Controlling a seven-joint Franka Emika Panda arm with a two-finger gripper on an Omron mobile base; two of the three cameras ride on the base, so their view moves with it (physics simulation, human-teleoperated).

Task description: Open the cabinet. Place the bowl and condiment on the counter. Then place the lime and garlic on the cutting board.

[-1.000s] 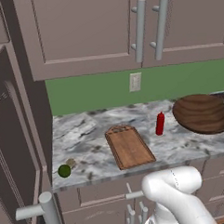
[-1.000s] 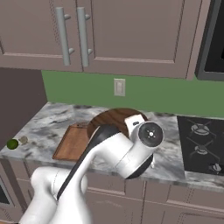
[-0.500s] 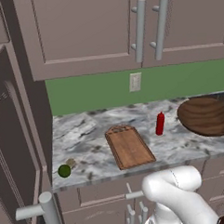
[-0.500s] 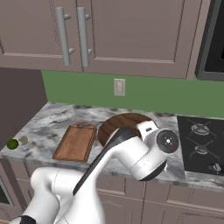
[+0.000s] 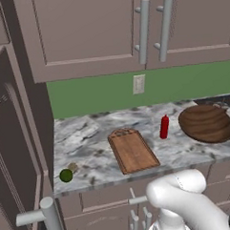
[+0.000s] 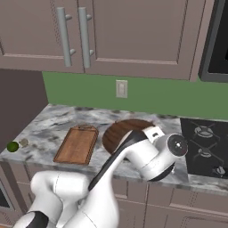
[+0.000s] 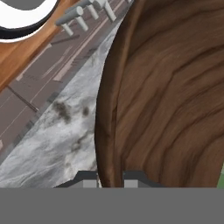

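Claw (image 7: 110,177) pinched shut on rim of bowl (image 5: 208,123), bowl low over right end of counter (image 5: 94,137).
Could tip or slip from thin edge grip if released early; could knock condiment (image 5: 164,126) just left of it. Lime (image 5: 66,175) and garlic (image 5: 73,167) near counter's left edge, off cutting board (image 5: 133,150). Veined marble, green wall, stove (image 6: 205,144) at right.

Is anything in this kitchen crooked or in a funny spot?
The big wooden bowl looks tipped, not lying flat on the counter, with the gripper pinching its rim. The lime sits close to the counter's front edge.
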